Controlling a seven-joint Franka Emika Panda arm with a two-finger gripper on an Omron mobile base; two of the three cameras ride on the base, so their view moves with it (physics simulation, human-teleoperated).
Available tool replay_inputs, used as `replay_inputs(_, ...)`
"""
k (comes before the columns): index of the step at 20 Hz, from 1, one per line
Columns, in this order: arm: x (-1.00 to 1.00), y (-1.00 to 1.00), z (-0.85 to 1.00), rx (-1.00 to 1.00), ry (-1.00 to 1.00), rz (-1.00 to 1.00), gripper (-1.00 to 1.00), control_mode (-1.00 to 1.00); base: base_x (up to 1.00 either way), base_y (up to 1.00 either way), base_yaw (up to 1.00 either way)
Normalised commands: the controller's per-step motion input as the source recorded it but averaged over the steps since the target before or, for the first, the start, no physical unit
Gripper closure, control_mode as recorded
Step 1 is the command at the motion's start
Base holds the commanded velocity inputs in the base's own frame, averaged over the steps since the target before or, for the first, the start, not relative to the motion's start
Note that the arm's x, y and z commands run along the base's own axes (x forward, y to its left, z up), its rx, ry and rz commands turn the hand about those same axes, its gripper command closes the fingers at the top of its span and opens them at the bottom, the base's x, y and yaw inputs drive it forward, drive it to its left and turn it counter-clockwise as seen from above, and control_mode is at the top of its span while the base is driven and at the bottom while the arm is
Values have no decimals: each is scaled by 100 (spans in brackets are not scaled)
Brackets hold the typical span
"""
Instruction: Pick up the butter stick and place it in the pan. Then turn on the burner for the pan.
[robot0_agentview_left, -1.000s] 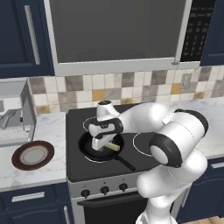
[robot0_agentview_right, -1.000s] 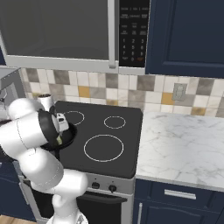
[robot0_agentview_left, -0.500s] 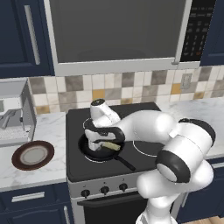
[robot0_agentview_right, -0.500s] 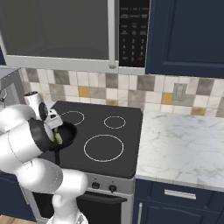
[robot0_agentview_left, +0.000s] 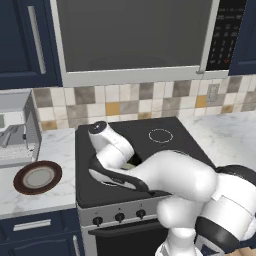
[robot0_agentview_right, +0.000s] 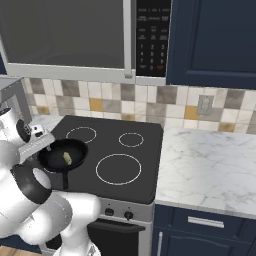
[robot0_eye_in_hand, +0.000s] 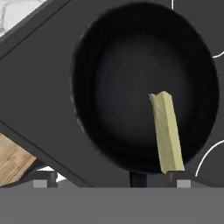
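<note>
A: What are the largest elements shown?
B: The black glass cooktop (robot0_agentview_right: 125, 150), marked with thin white circles, and the white arm (robot0_agentview_left: 165, 175), which bends low across the cooktop's front left part.

A: And the pan (robot0_eye_in_hand: 144, 87)?
B: A round black frying pan with a shallow rim; it sits on the front left of the cooktop, its straight handle (robot0_agentview_right: 65, 179) pointing toward the stove front. In the left base view the arm covers most of it.

A: What does it contain?
B: The butter stick (robot0_eye_in_hand: 167, 132), a small pale yellow rectangular bar. It lies flat inside the pan, off centre, one end near the rim on the handle side.

A: How does the gripper (robot0_eye_in_hand: 109, 183) stand?
B: It hovers above the pan, looking down into it. Only the two fingertips (robot0_eye_in_hand: 40, 184) show, set wide apart at the bottom of the hand view; nothing lies between them, and the butter stick is free of both.

A: Anything beside the stove?
B: A brown-rimmed plate (robot0_agentview_left: 37, 176) with a grey centre rests on the marble counter (robot0_agentview_left: 55, 150) to the left.
</note>
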Motion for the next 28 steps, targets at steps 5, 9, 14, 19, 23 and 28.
replay_inputs(5,-70,42,0,-16,-11,4,-100,-100,0,0,0)
replay_inputs(9,-54,28,0,-18,-12,6,-100,-100,0,0,0)
replay_inputs(14,-43,19,0,-16,-11,8,-100,-100,0,0,0)
replay_inputs(19,-34,19,0,-11,-16,5,-100,-100,0,0,0)
replay_inputs(23,-36,19,-22,5,-45,-3,-100,-100,0,0,0)
replay_inputs(28,-31,16,-43,17,-47,-6,-100,-100,0,0,0)
